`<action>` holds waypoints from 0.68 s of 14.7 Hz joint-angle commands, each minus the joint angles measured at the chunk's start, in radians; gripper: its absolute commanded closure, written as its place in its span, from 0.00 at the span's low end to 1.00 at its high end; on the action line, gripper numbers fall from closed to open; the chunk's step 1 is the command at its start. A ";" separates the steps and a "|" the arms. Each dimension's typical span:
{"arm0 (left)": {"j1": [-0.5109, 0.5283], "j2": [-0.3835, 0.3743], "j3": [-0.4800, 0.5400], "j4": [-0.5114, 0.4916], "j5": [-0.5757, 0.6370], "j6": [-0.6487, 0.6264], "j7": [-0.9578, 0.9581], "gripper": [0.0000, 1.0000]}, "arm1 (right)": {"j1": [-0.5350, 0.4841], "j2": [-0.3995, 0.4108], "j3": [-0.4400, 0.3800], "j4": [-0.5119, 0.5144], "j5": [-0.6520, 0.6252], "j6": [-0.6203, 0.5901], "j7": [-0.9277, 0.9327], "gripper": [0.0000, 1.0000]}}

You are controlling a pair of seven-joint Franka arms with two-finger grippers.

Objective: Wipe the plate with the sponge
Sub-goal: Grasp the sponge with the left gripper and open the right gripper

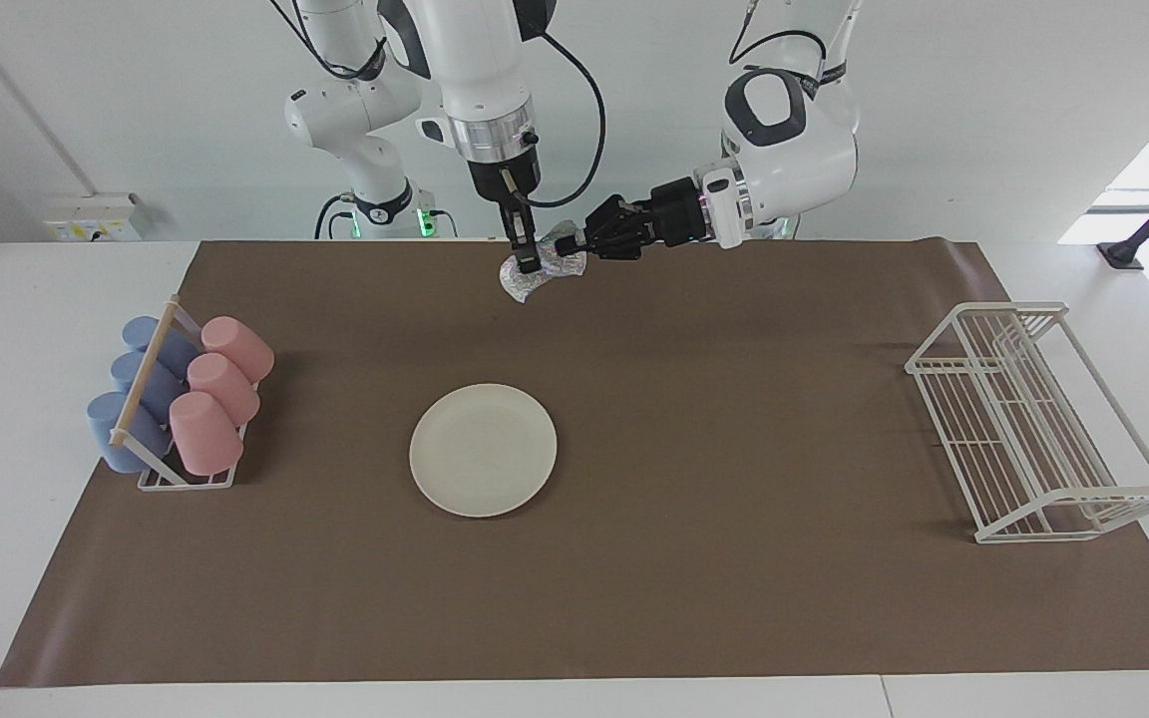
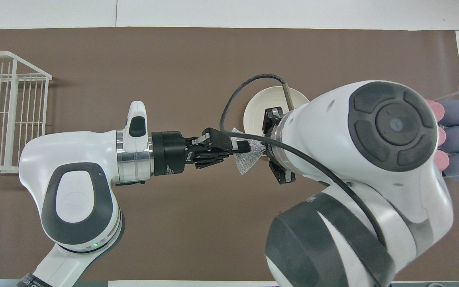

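Observation:
The silvery mesh sponge (image 1: 525, 282) (image 2: 247, 161) hangs in the air between both grippers, over the middle of the brown mat. My right gripper (image 1: 528, 261) points straight down with its fingers on the sponge; in the overhead view its own arm hides its tips. From the side, my left gripper (image 1: 574, 244) (image 2: 239, 145) reaches in level and is shut on the sponge's other edge. The cream-white plate (image 1: 483, 449) (image 2: 255, 109) lies flat on the mat, bare, farther from the robots than the sponge. In the overhead view the right arm covers part of it.
A rack of pink and blue cups (image 1: 181, 399) (image 2: 452, 127) stands at the right arm's end of the mat. A white wire rack (image 1: 1033, 419) (image 2: 2, 115) stands at the left arm's end. The brown mat (image 1: 734, 558) covers the table's middle.

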 commanded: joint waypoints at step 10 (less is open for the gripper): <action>0.050 -0.032 0.017 -0.048 0.148 -0.002 -0.064 1.00 | -0.357 -0.060 -0.017 -0.037 -0.004 -0.155 -1.089 0.00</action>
